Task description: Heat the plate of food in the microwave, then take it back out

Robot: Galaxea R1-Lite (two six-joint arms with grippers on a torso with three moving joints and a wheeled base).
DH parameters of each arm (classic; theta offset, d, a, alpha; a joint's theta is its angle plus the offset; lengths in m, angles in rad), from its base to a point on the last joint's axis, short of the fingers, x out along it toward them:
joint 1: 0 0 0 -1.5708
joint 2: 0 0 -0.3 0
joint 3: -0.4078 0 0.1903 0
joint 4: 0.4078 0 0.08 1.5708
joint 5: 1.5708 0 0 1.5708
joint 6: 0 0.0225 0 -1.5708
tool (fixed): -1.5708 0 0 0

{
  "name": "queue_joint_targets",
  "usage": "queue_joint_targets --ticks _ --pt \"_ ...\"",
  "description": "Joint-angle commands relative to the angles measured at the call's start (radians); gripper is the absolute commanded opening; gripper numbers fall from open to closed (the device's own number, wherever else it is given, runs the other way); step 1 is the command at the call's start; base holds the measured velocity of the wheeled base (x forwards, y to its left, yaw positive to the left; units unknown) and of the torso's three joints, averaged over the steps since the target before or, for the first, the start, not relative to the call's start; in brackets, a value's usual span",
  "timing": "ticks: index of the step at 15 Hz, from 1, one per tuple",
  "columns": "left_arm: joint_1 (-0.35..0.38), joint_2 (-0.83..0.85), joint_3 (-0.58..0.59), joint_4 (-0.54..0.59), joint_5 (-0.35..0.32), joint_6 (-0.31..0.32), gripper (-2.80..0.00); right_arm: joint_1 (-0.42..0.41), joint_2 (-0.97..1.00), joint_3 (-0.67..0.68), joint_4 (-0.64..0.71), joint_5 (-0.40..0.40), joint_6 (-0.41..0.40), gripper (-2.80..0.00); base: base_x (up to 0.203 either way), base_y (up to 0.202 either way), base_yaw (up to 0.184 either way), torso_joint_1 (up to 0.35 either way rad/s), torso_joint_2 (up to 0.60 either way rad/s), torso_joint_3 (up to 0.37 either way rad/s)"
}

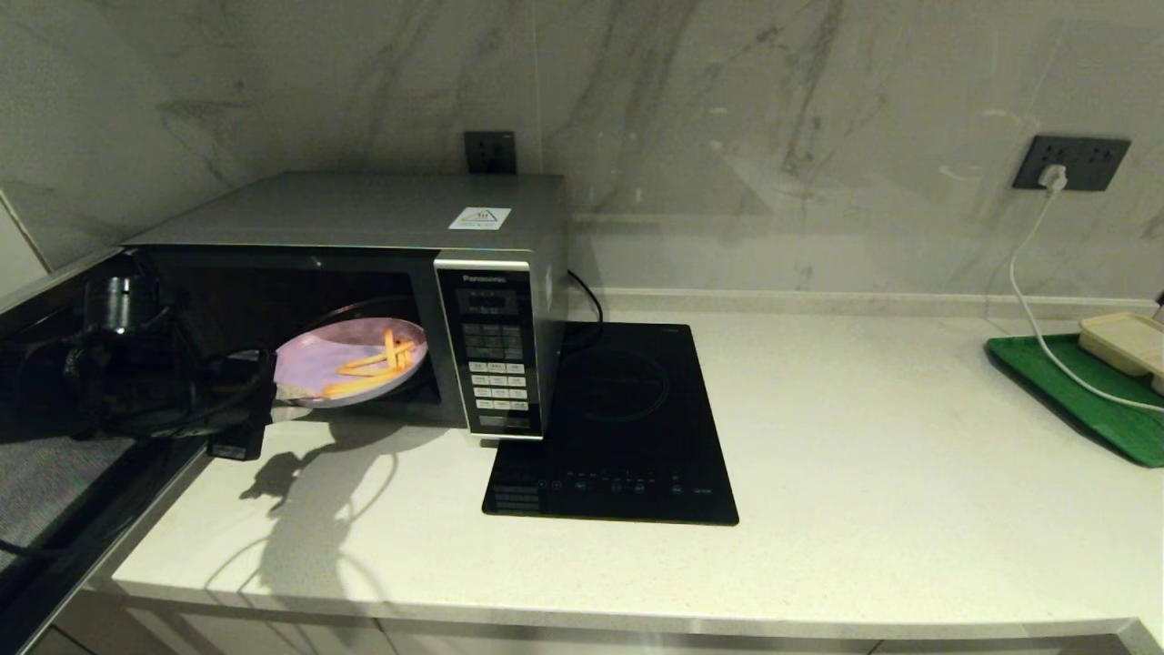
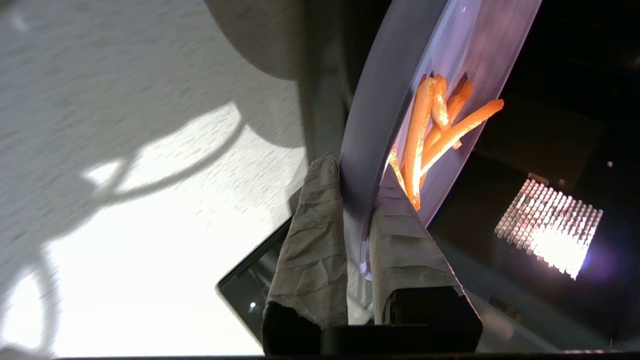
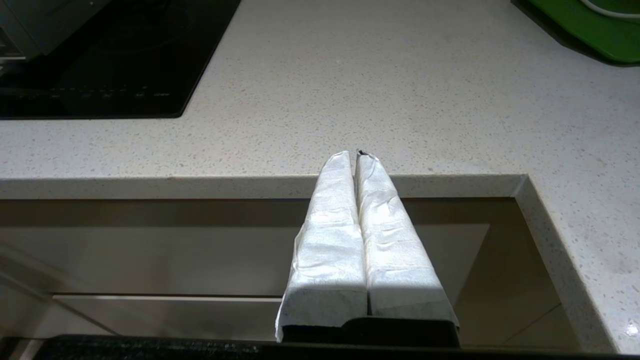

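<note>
The silver-grey microwave (image 1: 364, 214) stands at the back left of the counter with its dark door (image 1: 36, 382) swung open to the left. The lilac plate (image 1: 314, 364) with orange fry sticks (image 1: 377, 368) sits tilted in the mouth of the cavity. My left gripper (image 1: 273, 393) is shut on the plate's near-left rim. In the left wrist view the padded fingers (image 2: 310, 240) pinch the plate's rim (image 2: 380, 100), with the fries (image 2: 425, 135) just beyond. My right gripper (image 3: 356, 156) is shut and empty, parked higher than the counter's front edge.
A black induction hob (image 1: 618, 428) lies right beside the microwave. At the far right a green tray (image 1: 1082, 391) holds a beige tray (image 1: 1128, 341), and a white cable (image 1: 1028, 291) runs to a wall socket. Bare counter (image 1: 864, 455) lies between.
</note>
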Motion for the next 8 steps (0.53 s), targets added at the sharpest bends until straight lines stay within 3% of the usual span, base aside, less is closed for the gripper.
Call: queue_joint_targets --ticks 1,8 --pt "0.007 -0.100 0.099 -0.010 -0.005 -0.005 -2.80 0.000 0.001 0.000 0.001 0.000 0.000 -2.80 0.000 0.000 0.000 0.000 0.00 0.000" --pt "0.053 -0.367 0.340 -0.041 -0.081 0.056 -2.80 0.000 0.001 0.000 0.001 0.000 0.000 -2.80 0.000 0.000 0.000 0.000 0.00 0.000"
